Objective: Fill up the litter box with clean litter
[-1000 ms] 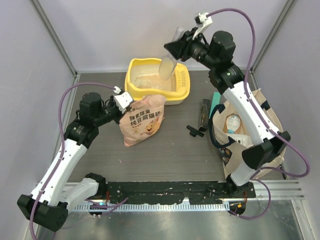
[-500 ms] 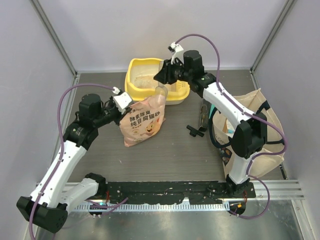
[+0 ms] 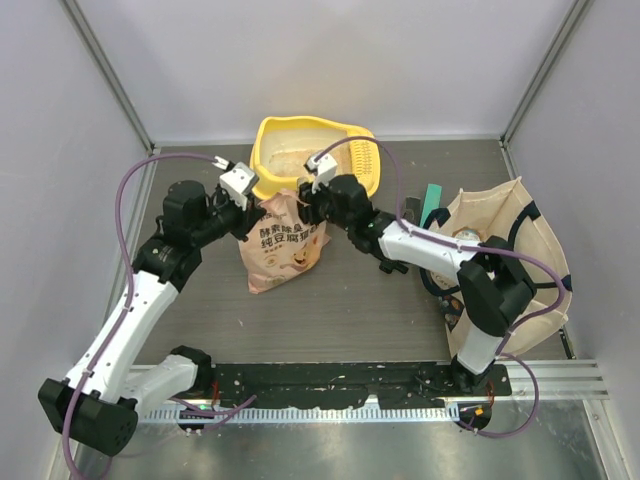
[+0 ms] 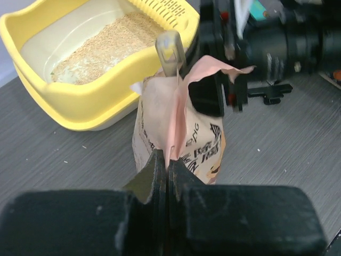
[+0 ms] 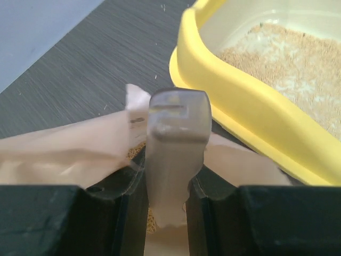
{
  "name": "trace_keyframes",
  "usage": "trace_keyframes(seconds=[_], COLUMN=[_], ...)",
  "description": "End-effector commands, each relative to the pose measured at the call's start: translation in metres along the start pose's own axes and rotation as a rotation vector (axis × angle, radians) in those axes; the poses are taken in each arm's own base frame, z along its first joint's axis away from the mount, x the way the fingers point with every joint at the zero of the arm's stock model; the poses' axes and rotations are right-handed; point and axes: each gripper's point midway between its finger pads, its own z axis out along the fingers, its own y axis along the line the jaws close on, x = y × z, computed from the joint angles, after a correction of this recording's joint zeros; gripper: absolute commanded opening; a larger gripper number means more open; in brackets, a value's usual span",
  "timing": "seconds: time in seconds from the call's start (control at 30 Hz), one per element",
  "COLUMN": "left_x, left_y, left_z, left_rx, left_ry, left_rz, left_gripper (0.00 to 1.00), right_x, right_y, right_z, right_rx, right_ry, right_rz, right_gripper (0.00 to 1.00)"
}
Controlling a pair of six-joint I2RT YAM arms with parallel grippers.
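Task status: part done.

- Litter box [image 3: 268, 178] sits at the far middle of the table [image 3: 340, 310], a yellow slotted grid built into its right rim.
- Clean litter [image 4: 109, 47] lies in the box as a thin beige layer. The left wrist view shows it banked toward the far side, with bare whitish floor at the near left corner. Judged well short of a full bed.
- Litter bag [image 3: 285, 250] stands upright just in front of the box, touching or nearly touching its near wall, mouth open at the top. It looks plump, so plenty of granules seem to be left inside.
- Left claw [image 4: 167, 160]: fingers together, pinching the peach edge of the bag mouth and holding it up and open.
- Right claw [image 5: 166, 181]: clamped on the handle of a pale scoop [image 5: 175, 128], which points down into the bag mouth. Its bowl is hidden inside the bag, so I cannot tell whether it is loaded. A few granules show beside the handle.
- Cream canvas tote [image 3: 520, 250] stands at the right edge, well apart from the work. Small dark items [image 3: 395, 262] lie on the table between it and the bag.

Left to do, by my reading: lift the scoop out, carry it over the yellow rim, tip it into the box, and repeat until the floor is covered evenly. The bare corner needs filling most.
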Motion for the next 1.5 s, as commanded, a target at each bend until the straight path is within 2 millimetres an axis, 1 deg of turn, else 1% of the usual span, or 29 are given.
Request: trace_keyframes(seconds=[0.0,0.03,0.1,0.13,0.2,0.23,0.3,0.33,0.37,0.43,0.47,0.57,0.63,0.73,0.8,0.83,0.9,0.93,0.97,1.0,1.03,1.1,1.13,1.17,1.2,1.33,1.37,1.43,1.47], left_x=[-0.082,-0.084,-0.081,-0.083,-0.080,-0.078,-0.073,-0.073,-0.072,-0.069,-0.067,-0.064,-0.061,-0.058,-0.057,-0.056,-0.058,-0.058,-0.059,-0.061,-0.062,-0.067,-0.069,-0.072,-0.074,-0.073,-0.071,-0.066,-0.064], left_y=[0.004,0.000,-0.001,0.000,-0.001,-0.001,-0.001,-0.001,-0.001,-0.002,-0.002,-0.003,-0.004,-0.005,-0.005,-0.005,-0.004,-0.003,-0.003,-0.003,-0.001,-0.001,0.000,0.000,0.000,-0.003,-0.004,-0.010,-0.011], left_z=[-0.008,-0.008,-0.004,-0.004,0.000,0.001,0.005,0.005,0.006,0.006,0.006,0.007,0.007,0.007,0.008,0.008,0.007,0.007,0.007,0.007,0.006,0.005,0.003,0.002,-0.004,-0.011,-0.013,-0.019,-0.022], left_rx=[-0.019,-0.004,0.008,0.005,0.013,0.016,0.017,0.018,0.016,0.019,0.021,0.019,0.024,0.027,0.028,0.028,0.023,0.019,0.018,0.017,0.011,0.008,0.005,0.003,-0.001,0.001,0.005,0.029,0.033], left_ry=[-0.266,-0.278,-0.276,-0.287,-0.286,-0.282,-0.273,-0.273,-0.274,-0.279,-0.276,-0.273,-0.270,-0.263,-0.263,-0.260,-0.265,-0.265,-0.267,-0.269,-0.272,-0.276,-0.277,-0.281,-0.273,-0.259,-0.248,-0.240,-0.240], left_rz=[-0.021,-0.045,-0.072,-0.076,-0.089,-0.094,-0.101,-0.108,-0.108,-0.104,-0.105,-0.116,-0.121,-0.125,-0.125,-0.125,-0.124,-0.126,-0.123,-0.124,-0.124,-0.115,-0.105,-0.094,-0.071,-0.038,-0.037,0.053,0.081], left_gripper=[0.00,0.00,0.00,0.00,0.00,0.00,0.00,0.00,0.00,0.00,0.00,0.00,0.00,0.00,0.00,0.00,0.00,0.00,0.00,0.00,0.00,0.00,0.00,0.00,0.00,0.00,0.00,0.00,0.00], right_x=[-0.030,-0.022,0.008,0.018,0.052,0.061,0.089,0.098,0.112,0.133,0.146,0.169,0.175,0.165,0.147,0.132,0.115,0.099,0.091,0.084,0.070,0.060,0.047,0.043,0.020,-0.009,-0.016,-0.031,-0.036], right_y=[0.019,0.017,0.012,0.012,0.010,0.013,0.014,0.013,0.012,0.015,0.018,0.021,0.025,0.036,0.042,0.045,0.045,0.043,0.042,0.040,0.036,0.029,0.029,0.023,0.016,0.004,-0.004,-0.010,-0.017], right_z=[-0.014,-0.012,-0.006,-0.005,0.000,0.000,0.004,0.006,0.004,0.003,-0.001,-0.008,-0.009,-0.006,0.000,0.004,0.011,0.015,0.018,0.020,0.024,0.027,0.030,0.031,0.032,0.028,0.027,0.023,0.021], right_rx=[0.036,0.044,0.044,0.037,0.026,0.009,-0.002,0.002,0.009,-0.006,-0.013,0.000,-0.010,-0.048,-0.083,-0.099,-0.113,-0.113,-0.110,-0.105,-0.092,-0.062,-0.061,-0.039,-0.009,0.024,0.037,0.031,0.028], right_ry=[-0.223,-0.210,-0.143,-0.123,-0.030,-0.006,0.082,0.112,0.163,0.227,0.263,0.324,0.337,0.317,0.290,0.264,0.230,0.202,0.189,0.177,0.152,0.139,0.120,0.112,0.080,0.040,0.022,-0.009,-0.021], right_rz=[-0.250,-0.260,-0.265,-0.257,-0.248,-0.219,-0.156,-0.121,-0.031,0.047,0.122,0.277,0.340,0.453,0.519,0.540,0.593,0.648,0.684,0.724,0.801,0.855,0.902,0.921,0.984,1.027,1.039,1.034,1.021], right_gripper=[0.01,0.01,0.01,0.01,0.01,0.01,0.01,0.01,0.01,0.01,0.01,0.01,0.01,0.01,0.01,0.01,0.01,0.01,0.01,0.01,0.01,0.01,0.01,0.01,0.01,0.01,0.01,0.01,0.01])
